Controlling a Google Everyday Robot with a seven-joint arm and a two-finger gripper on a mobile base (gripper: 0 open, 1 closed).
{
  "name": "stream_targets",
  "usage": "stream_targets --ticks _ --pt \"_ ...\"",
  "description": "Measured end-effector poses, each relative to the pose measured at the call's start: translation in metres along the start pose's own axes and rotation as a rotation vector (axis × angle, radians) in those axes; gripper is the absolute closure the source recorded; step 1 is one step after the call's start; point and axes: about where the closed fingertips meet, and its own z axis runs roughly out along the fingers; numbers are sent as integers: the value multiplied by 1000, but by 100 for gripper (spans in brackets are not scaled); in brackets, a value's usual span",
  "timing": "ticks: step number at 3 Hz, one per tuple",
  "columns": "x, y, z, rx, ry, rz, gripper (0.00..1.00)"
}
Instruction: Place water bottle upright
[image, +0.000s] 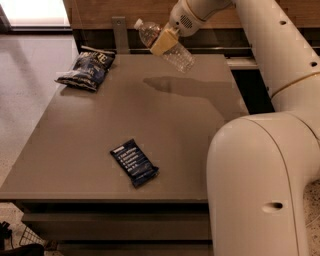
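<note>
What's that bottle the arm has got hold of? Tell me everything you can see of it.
The water bottle is small and made of clear, ribbed plastic with a white cap. It is held in the air above the far end of the table, tilted, with its cap pointing up and to the left and its base down to the right. The gripper, at the top of the view, clamps it around the upper body with tan fingers. Nothing else touches it.

Grey table (75, 160), glossy, perhaps tiled floor (22, 75).
</note>
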Motion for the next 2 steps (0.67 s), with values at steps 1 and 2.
stream_targets --ticks 1,2 --pt "-10 2 11 -78 -171 28 100" --pt "-12 2 12 -121 -299 84 100"
